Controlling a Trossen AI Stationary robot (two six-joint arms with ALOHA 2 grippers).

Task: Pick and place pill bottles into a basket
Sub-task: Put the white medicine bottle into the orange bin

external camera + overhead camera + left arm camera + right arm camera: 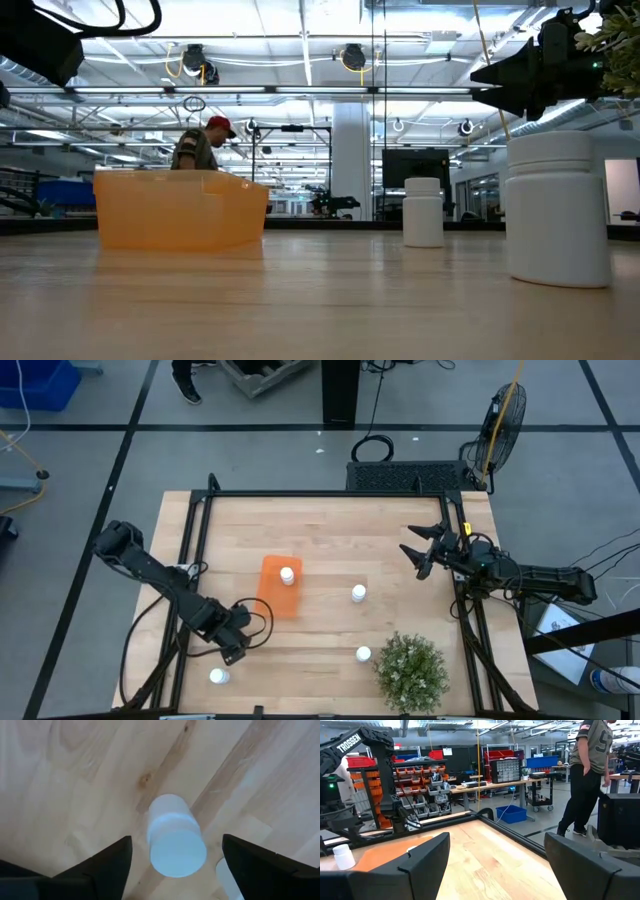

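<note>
My left gripper (235,643) points straight down over the table's near left, open. In the left wrist view its fingers (176,840) stand on either side of an upright white pill bottle (175,842) without touching it. A second white shape (227,879) peeks out beside one finger. One bottle (218,676) stands just near of the gripper. The orange basket (280,588) holds one bottle (287,575). Two more bottles (358,593) (363,654) stand on the wood to its right. My right gripper (425,550) waits open and level at the right side.
A bushy green plant (410,672) stands at the near right corner. A black frame (330,493) runs along the table's edges. In the low view the basket (180,210) is at left and two bottles (423,212) (558,210) at right. A person (590,775) stands beyond the table.
</note>
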